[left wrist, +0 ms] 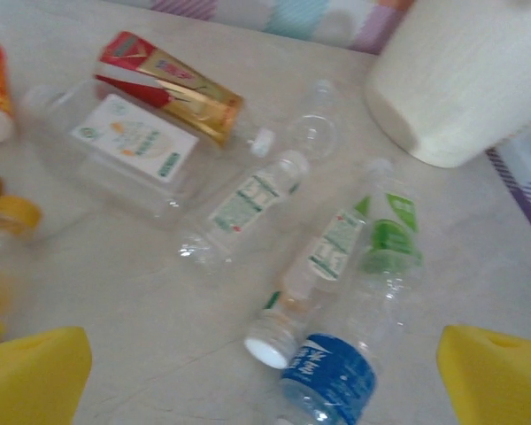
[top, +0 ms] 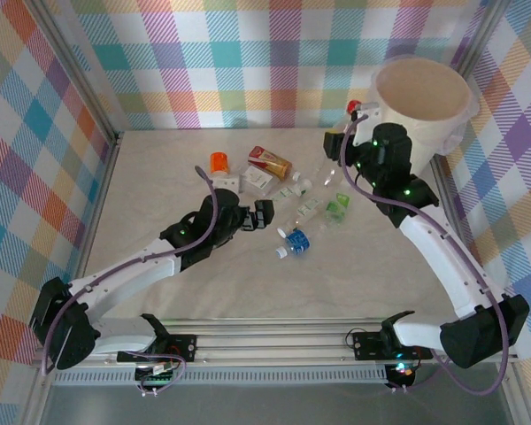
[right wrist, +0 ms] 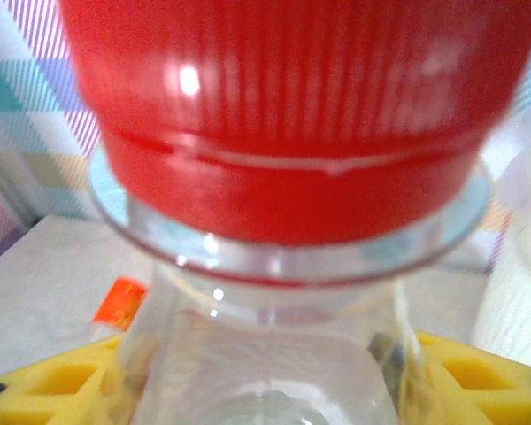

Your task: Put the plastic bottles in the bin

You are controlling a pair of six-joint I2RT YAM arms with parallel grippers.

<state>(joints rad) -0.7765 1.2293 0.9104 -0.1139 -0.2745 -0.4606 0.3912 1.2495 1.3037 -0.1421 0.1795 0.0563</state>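
Beside the bin, holds a red-capped bottle clamped in the right gripper, not yet dropped in, with the left gripper spread open above roughly ten loose bottles waiting.

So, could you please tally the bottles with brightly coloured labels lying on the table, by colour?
Orange bottle: 1
Red-and-gold bottle: 1
Green-labelled bottle: 1
Blue-labelled bottle: 1
Total: 4
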